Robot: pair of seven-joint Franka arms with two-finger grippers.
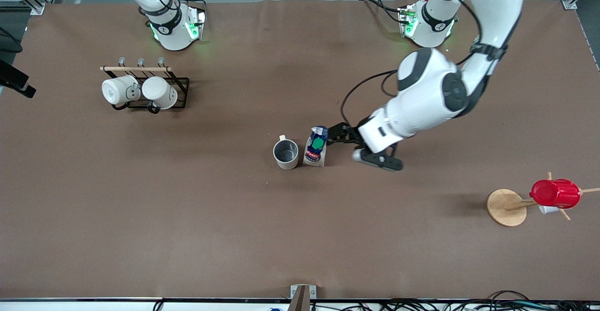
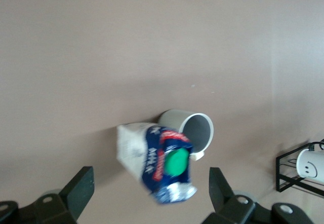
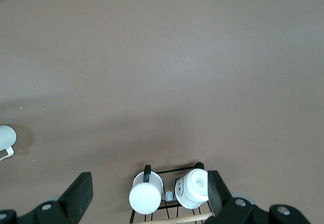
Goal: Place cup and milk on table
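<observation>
The pale grey cup (image 1: pixel 286 154) stands upright on the brown table (image 1: pixel 187 217) near its middle. The blue and white milk carton (image 1: pixel 316 146) with a green cap stands touching-close beside it, toward the left arm's end. My left gripper (image 1: pixel 338 134) is open well above the carton and off to its side. In the left wrist view the carton (image 2: pixel 161 164) lies between the spread fingers (image 2: pixel 81 189) without touching them, with the cup (image 2: pixel 191 128) next to it, and the left gripper (image 2: pixel 150 193) is empty. My right gripper (image 3: pixel 150 193) is open and empty, high over the mug rack, and only partly in the front view, at its left edge.
A black wire rack (image 1: pixel 180 82) with two white mugs (image 1: pixel 121 90) stands near the right arm's base; it also shows in the right wrist view (image 3: pixel 167 173). A wooden stand (image 1: pixel 506 206) holds a red ribbed cup (image 1: pixel 555 193) at the left arm's end.
</observation>
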